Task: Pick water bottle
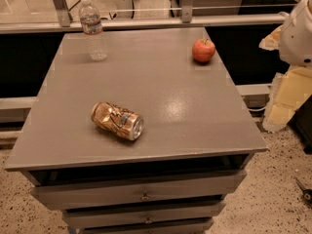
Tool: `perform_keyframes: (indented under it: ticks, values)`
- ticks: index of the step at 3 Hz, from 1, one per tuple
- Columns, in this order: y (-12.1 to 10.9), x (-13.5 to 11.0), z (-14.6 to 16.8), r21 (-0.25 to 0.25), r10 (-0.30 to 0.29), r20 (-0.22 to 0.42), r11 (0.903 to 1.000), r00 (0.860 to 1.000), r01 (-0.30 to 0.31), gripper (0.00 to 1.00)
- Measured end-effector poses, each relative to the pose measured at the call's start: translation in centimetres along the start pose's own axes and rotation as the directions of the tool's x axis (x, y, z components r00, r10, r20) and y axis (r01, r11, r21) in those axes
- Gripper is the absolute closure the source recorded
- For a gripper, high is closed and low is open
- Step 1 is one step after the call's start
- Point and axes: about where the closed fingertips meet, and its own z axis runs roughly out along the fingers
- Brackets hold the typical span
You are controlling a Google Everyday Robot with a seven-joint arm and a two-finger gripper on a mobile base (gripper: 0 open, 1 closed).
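Grey table (195, 111): clear bottle (93, 30), white cap, red-marked label; golden can (117, 121); red apple (203, 50). White arm (297, 33) beside it; open gripper at right edge.

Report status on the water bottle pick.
Gripper open, below white arm section at right edge. Water bottle upright, far-left corner of table, untouched. Can and apple well clear of it.

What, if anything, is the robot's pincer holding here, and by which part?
Nothing that shows is held: the pincer is open at the right edge, and the water bottle stands free at the far left corner of the table.
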Motion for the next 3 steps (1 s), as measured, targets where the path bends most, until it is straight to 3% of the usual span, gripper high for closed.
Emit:
perform_keyframes:
  ticks: [1, 2, 3]
  values:
    - [-0.2, -0.1, 0.1, 0.003, -0.001, 0.006, 1.0, 1.0, 0.001, 0.0]
    - [-1.8, -1.6, 1.7, 0.034, -0.011, 0.065, 0.9994, 0.998, 0.009, 0.0]
    - [-5.9, -4.7, 4.3, 0.094, -0.023, 0.152, 0.9955, 0.988, 0.009, 0.0]
